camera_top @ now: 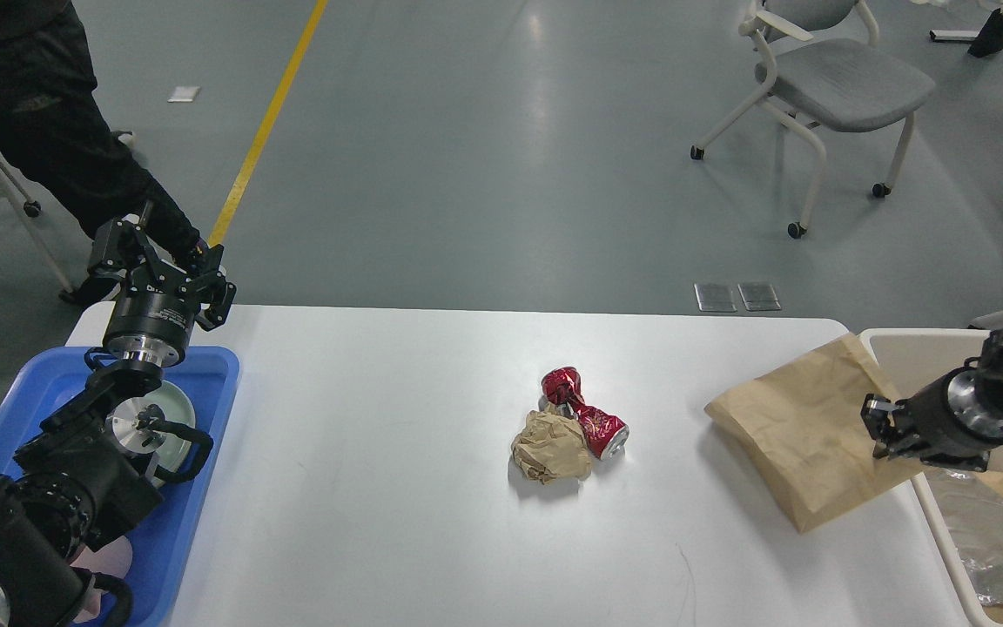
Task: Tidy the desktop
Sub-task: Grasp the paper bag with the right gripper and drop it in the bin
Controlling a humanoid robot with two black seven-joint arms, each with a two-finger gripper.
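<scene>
From our head view, the white worktop (pixel 380 540) stretches wide across the lower half of the scene, reaching from the blue tray (pixel 205 418) at its left end to the beige bin (pixel 919 340) at its right end.

Near the middle of the worktop lies a crushed red can (pixel 584 411), and a crumpled ball of brown paper (pixel 549 446) sits touching it on the near-left side. Over to the right, a flat brown paper bag (pixel 802 431) is held above the worktop with its far corner leaning over the bin's rim.

Our left arm rises over the blue tray, and our left pincer (pixel 158 257) hangs above the tray's far edge at the worktop's back-left corner; its fingers are spread apart with nothing between them. A round white dish (pixel 175 418) shows in the tray behind the arm.

Our right arm comes in over the bin, and our right pincer (pixel 878 427) sits at the right edge of the paper bag. It is closed, gripping the bag.

Inside the bin, clear crumpled plastic (pixel 989 540) is visible.
</scene>
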